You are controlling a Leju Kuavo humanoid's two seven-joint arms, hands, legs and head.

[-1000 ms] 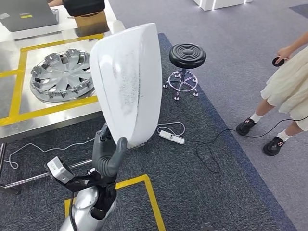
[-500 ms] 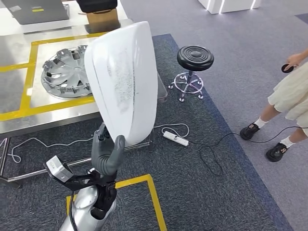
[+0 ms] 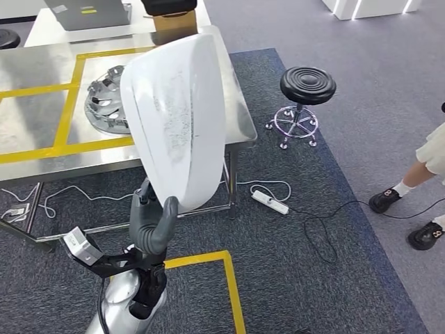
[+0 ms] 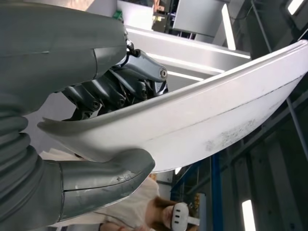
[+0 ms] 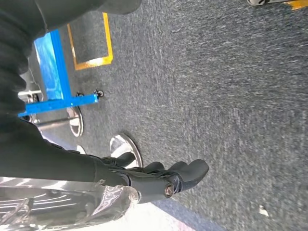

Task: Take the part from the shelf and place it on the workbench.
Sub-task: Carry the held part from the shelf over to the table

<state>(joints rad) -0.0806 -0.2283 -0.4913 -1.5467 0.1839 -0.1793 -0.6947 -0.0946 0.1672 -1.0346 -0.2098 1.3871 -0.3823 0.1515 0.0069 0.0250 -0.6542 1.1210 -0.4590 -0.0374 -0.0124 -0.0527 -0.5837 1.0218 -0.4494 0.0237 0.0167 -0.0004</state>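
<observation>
Left hand (image 3: 152, 221) holds a white part (image 3: 176, 118) upright before a steel surface (image 3: 31, 129) with yellow tape; grey carpet, stool (image 3: 306, 87) nearby. Right hand's (image 5: 160, 175) state unclear.

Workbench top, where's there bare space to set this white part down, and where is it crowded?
The workbench has bare steel left of the yellow tape line, and a bare strip along its near edge. It is crowded right of that line, where the hubcap lies. The left hand holds the white part in front, hiding more of the top.
</observation>
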